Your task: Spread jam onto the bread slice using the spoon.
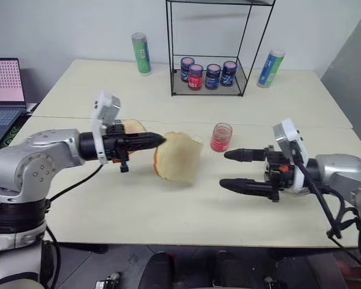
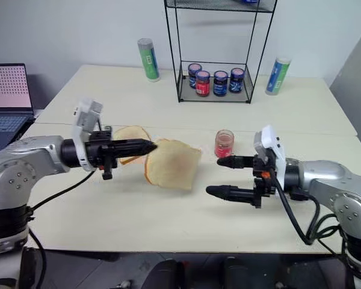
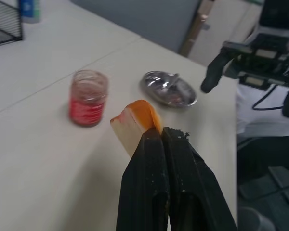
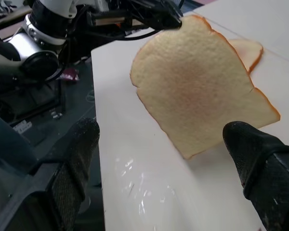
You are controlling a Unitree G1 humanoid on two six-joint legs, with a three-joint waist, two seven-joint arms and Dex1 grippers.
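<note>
Bench (image 1: 168,223) of pale cream laminate fills the foreground, a seam running across it between two joined tops, with a plain light wall behind and a grey panel at far right. Nearest the camera, the right gripper (image 1: 233,170) reaches in level from the right, its two black fingers spread wide and holding nothing, tips aimed toward the middle of the bench. Opposite it, the left gripper (image 1: 158,140) extends level from the left, its fingers pressed together and pinching the upper corner of the bread slice (image 1: 178,156). That pale slice, with a faint reddish patch at its centre, hangs tilted on edge above the bench, between the two grippers. Just behind the left gripper, a second, equally pale slice (image 1: 133,126) lies flat on the surface. The jam (image 1: 221,138), red in a small clear lidless jar, stands upright a little beyond the bread and near the right gripper's farther finger. In the left wrist view a shallow steel dish (image 3: 169,89) sits on the bench past the jar, the spoon (image 3: 173,80) resting in it. Farther back, a black wire rack (image 1: 209,48) holds three dark jars (image 1: 208,74) and a red one, all with blue-rimmed lids, flanked by a green can (image 1: 141,53) and a green-and-blue can (image 1: 270,68). At far left, an open laptop (image 1: 3,90) glows.
</note>
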